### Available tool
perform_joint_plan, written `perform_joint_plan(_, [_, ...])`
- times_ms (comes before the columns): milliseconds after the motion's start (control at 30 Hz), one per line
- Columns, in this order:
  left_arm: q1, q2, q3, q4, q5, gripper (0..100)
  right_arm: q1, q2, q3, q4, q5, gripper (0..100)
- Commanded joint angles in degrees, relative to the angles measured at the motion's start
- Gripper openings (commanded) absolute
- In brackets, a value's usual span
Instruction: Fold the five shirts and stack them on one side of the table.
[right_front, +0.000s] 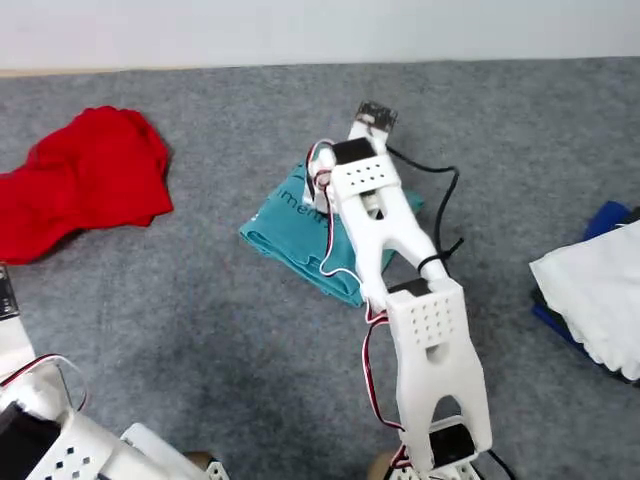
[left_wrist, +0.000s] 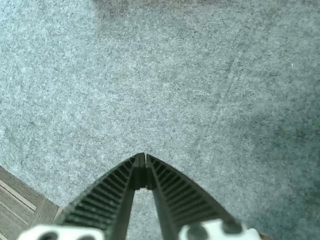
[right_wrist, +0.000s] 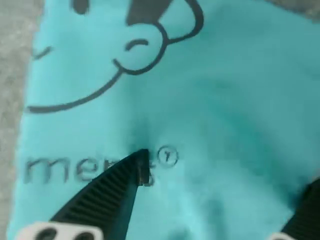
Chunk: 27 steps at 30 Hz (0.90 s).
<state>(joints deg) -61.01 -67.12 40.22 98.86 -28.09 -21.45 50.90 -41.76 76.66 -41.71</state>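
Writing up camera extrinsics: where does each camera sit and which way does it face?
High view: fixed overhead, looking down on the grey table; right arm over the teal shirt, left arm at a corner.
Left wrist view: faces down at the table; own shut fingers.
Right wrist view: faces the teal shirt close up; own open fingers.
Shared: teal shirt, high and right wrist.

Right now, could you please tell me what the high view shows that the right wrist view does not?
High view, not the wrist: the red shirt at the table's left, the white shirt over a blue one at the right edge, and the right arm stretched over the middle. Right wrist view, not the high: the right gripper open, one fingertip on the cloth beside the drawn print. Both: the teal shirt on the grey mat.
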Motion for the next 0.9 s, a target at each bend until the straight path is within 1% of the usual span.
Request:
perform_joint_plan(0, [0.0,-0.44,-1.8,0.26,0.18,1,-0.13,1.71,-3.78,-2.33,-0.88,44.9])
perform_joint_plan(33, [0.0,-0.44,-1.8,0.26,0.18,1,-0.13,2.42,-3.78,-2.33,-0.88,43.4])
perform_joint_plan(100, [0.0,-0.44,-1.8,0.26,0.18,1,-0.13,3.47,-3.78,-2.07,-0.53,37.0])
perform_joint_plan(233, [0.0,-0.44,-1.8,0.26,0.18,1,0.13,5.05,-3.78,-2.07,-0.26,17.1])
perform_joint_plan(333, [0.0,-0.44,-1.8,0.18,0.18,1,0.13,4.62,-3.78,-2.07,3.25,3.2])
perform_joint_plan(367, [0.0,-0.44,-1.8,0.09,0.18,1,0.13,4.35,-3.78,-2.07,4.48,0.2])
perform_joint_plan(433, [0.0,-0.44,-1.8,0.09,0.18,1,0.57,3.65,-3.78,-0.84,5.63,1.9])
perform_joint_plan(500, [0.0,-0.44,-1.8,0.09,0.18,1,1.45,1.8,-3.78,1.27,6.07,0.7])
perform_joint_plan(633, [0.0,-0.44,-1.8,0.18,0.18,1,3.12,-4.44,-3.78,8.66,6.15,0.9])
perform_joint_plan(767, [0.0,-0.44,-1.8,0.18,0.18,1,4.35,-10.77,-3.78,13.76,10.29,0.9])
perform_joint_plan(867, [0.0,-0.44,-1.8,0.18,0.18,1,5.93,-15.52,-3.78,17.36,11.87,0.8])
